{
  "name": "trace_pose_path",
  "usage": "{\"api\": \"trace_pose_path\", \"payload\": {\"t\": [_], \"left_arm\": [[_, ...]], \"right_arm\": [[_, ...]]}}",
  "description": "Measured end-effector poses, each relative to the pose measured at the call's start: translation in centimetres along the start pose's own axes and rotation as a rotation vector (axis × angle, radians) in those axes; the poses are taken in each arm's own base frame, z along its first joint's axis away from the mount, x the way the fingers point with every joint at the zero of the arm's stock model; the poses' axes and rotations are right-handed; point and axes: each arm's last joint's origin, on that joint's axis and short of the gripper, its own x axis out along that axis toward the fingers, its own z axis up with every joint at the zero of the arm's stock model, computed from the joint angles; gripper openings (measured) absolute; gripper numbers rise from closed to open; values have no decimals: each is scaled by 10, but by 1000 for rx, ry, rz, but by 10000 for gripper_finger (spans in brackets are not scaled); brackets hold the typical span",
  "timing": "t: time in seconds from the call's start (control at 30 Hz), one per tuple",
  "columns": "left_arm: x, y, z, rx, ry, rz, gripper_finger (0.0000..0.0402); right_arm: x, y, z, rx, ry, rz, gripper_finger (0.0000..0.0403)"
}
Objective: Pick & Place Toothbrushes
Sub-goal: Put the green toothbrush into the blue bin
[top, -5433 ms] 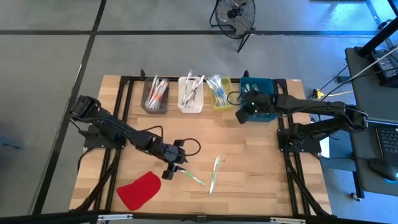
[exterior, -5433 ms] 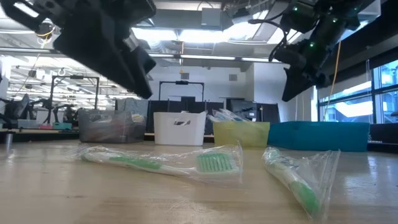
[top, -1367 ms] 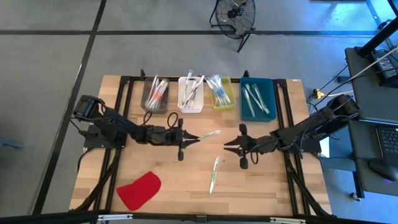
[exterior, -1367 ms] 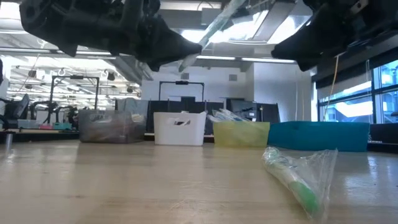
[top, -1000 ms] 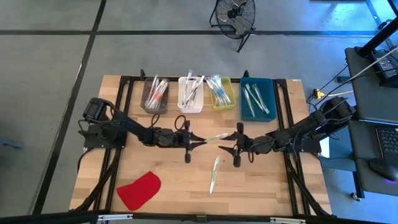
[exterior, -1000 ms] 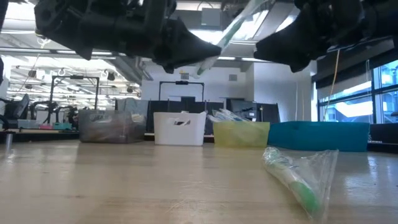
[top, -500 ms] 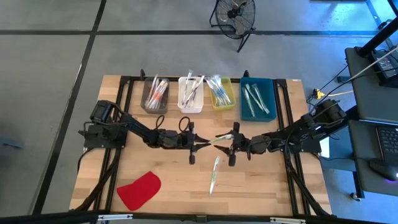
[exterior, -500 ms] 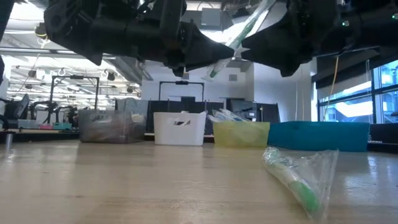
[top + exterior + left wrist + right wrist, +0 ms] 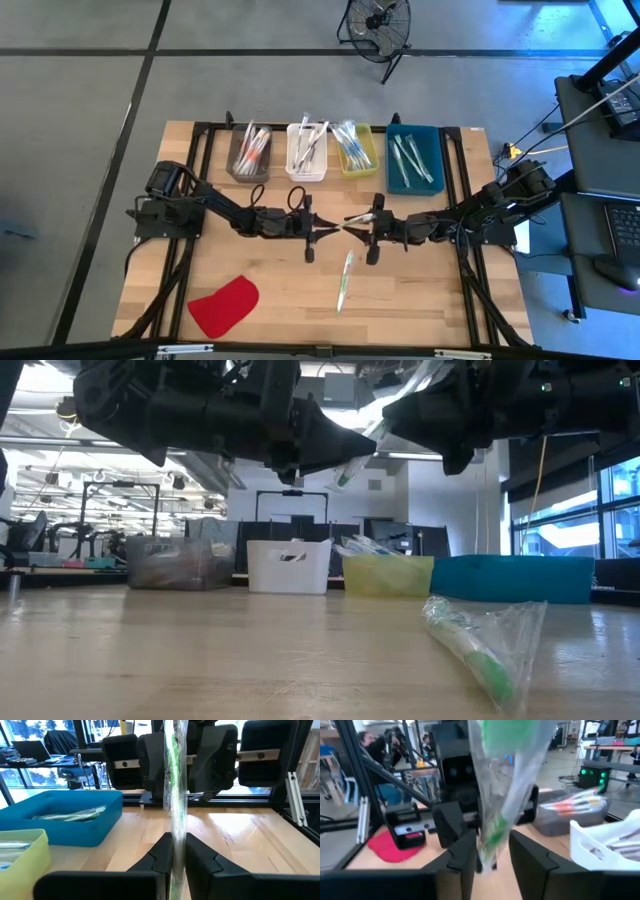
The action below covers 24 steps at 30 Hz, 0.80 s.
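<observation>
Fingers first: left gripper (image 9: pixel 326 229) clamped on a wrapped green toothbrush (image 9: pixel 352 218), held in the air over mid-table. Right gripper (image 9: pixel 362 226) has its fingers astride the brush's other end with a small gap; full grip cannot be confirmed. Looks like a mid-air handover.

Wooden table (image 9: pixel 430 310): four bins along the far edge, all stocked. Blue bin (image 9: pixel 412 159) holds the green brushes, the likely destination.

Remaining: one wrapped toothbrush on the table (image 9: pixel 343 279), untouched. Red cloth (image 9: pixel 224 305) at the near left corner.
</observation>
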Motion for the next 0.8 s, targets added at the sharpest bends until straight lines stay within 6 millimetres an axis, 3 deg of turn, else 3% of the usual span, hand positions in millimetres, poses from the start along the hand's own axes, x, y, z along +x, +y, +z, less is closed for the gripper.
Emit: {"api": "trace_pose_path", "payload": {"t": [0.33,0.6,0.8], "left_arm": [[0,0,0,-5,0,2,29],[0,0,-1,-5,16,6,41],[0,0,-3,-1,31,11,57]], "right_arm": [[1,0,2,18,-16,16,18],[1,-1,2,54,-11,12,31],[1,-1,1,66,-5,7,14]]}}
